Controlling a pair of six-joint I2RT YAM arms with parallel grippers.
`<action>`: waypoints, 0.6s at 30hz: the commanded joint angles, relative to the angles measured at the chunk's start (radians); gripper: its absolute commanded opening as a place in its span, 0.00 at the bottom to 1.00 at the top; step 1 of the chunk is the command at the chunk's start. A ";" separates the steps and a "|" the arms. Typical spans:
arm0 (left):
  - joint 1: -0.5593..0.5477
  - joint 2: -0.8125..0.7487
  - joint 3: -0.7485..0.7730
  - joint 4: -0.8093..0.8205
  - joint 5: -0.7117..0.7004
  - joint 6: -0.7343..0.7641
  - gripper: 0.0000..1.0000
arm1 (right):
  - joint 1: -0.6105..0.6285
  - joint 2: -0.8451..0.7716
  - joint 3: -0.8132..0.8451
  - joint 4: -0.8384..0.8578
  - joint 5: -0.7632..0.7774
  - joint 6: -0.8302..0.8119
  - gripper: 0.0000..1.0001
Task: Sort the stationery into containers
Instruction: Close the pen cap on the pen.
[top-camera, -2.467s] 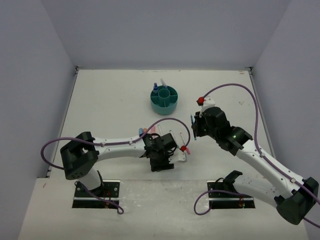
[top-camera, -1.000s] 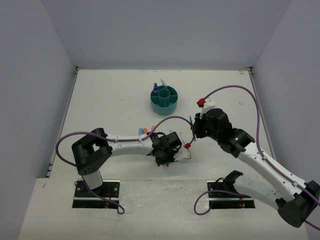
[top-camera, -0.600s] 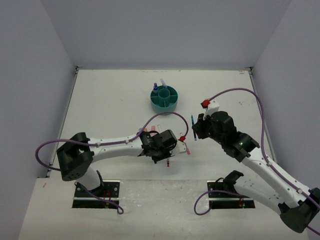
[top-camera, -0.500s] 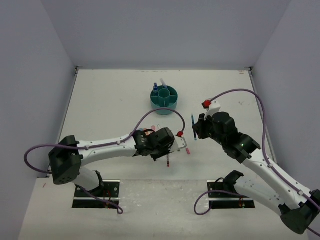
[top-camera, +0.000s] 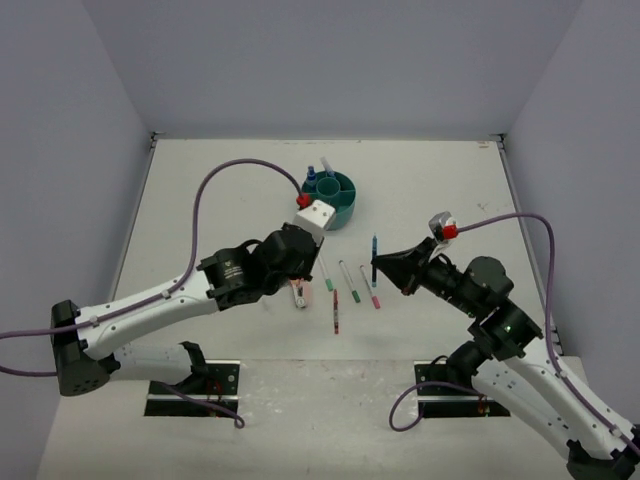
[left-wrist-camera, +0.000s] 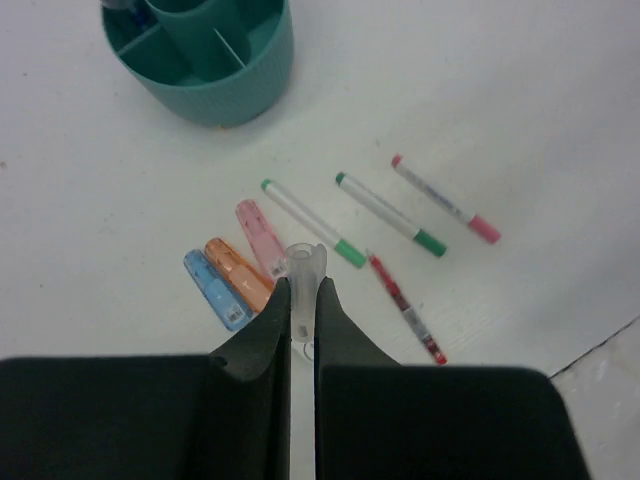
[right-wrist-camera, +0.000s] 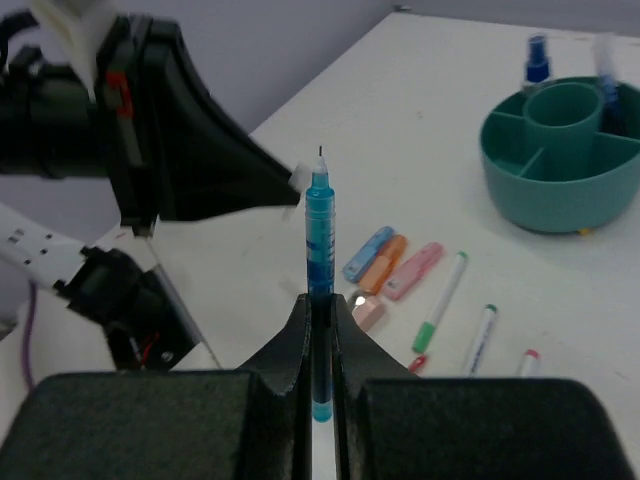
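- No word, brand, number or sign can be read in any of the 3 views.
- Blue marker (left-wrist-camera: 215, 290), at 8 o'clock from the middle of the left wrist view: a small pale label patch at its near end, too blurred to read.
- Pink-capped pen (left-wrist-camera: 440, 200), at 2 o'clock in that view: faint dark print along the white barrel, too small to read.
- Blue pen (right-wrist-camera: 319, 235), upright at 12 o'clock in the right wrist view: dark bands on the barrel, with no letters to make out.
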 joint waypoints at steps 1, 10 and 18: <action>0.010 -0.166 -0.011 0.209 -0.186 -0.346 0.00 | 0.054 0.051 -0.083 0.316 -0.243 0.145 0.00; 0.010 -0.428 -0.283 0.608 -0.194 -0.523 0.00 | 0.220 0.236 -0.019 0.417 -0.198 0.178 0.00; 0.010 -0.447 -0.317 0.707 -0.108 -0.505 0.00 | 0.271 0.366 0.048 0.445 -0.137 0.184 0.00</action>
